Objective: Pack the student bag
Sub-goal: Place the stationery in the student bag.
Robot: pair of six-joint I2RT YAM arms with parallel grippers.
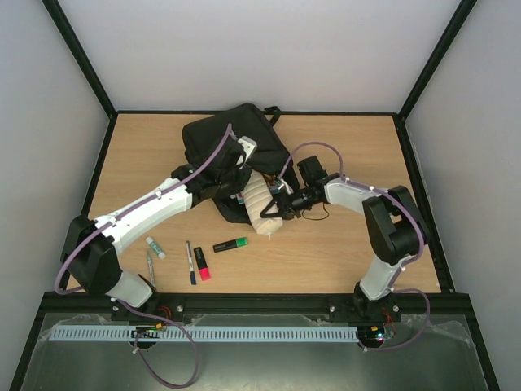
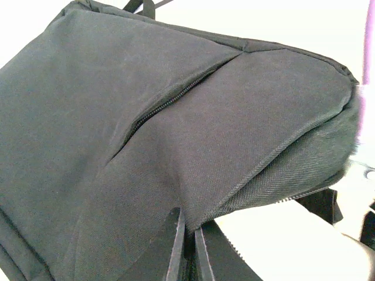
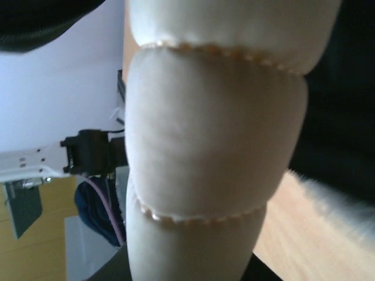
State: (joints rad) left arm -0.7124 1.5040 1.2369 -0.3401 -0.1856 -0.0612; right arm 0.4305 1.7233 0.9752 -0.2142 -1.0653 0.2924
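The student bag, a large black fabric backpack, lies at the back middle of the table. My left gripper is shut on a fold of the bag's fabric by its open zip edge; the left wrist view shows the black cloth pinched between the closed fingers. A cream quilted pouch sticks out of the bag's near side, its far end under the black fabric. My right gripper is shut on this pouch, which fills the right wrist view and hides the fingertips.
On the wood in front of the bag lie a green highlighter, a pink highlighter, a dark pen, a white tube and a grey pen. A thin black cable loops under the right wrist.
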